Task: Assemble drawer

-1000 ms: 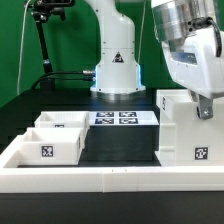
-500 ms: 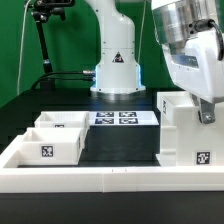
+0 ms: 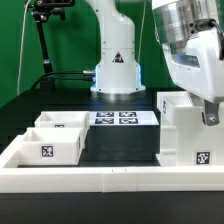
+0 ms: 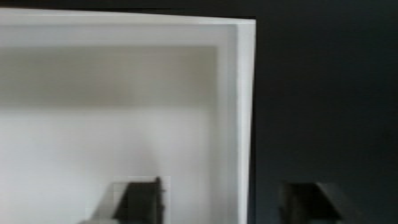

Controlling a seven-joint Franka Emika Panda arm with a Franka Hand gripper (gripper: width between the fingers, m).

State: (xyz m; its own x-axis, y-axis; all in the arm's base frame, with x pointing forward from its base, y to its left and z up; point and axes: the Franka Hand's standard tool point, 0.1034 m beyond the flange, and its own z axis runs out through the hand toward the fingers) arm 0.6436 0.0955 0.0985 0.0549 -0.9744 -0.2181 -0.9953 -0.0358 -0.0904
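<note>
The white box housing (image 3: 185, 132) of the drawer stands at the exterior view's right, with a square tag on its front. Two small white trays (image 3: 50, 143) (image 3: 63, 121) sit at the exterior view's left. My gripper (image 3: 209, 113) hangs over the housing's upper right part, and its fingertips are low at the housing's top. In the wrist view the gripper (image 4: 228, 203) is open. One dark finger (image 4: 139, 200) is over the white inside of the housing (image 4: 107, 110), the other finger (image 4: 324, 203) is outside it. The housing's wall edge (image 4: 240, 100) runs between them, touching neither.
The marker board (image 3: 118, 117) lies in front of the robot base (image 3: 118, 75). A long low white wall (image 3: 110, 182) edges the table's front and left side. A black stand (image 3: 42, 40) rises at the back left.
My gripper has shifted slightly down and toward the exterior view's right over the housing. The housing has moved slightly down in the exterior view, and the trays have not moved.
</note>
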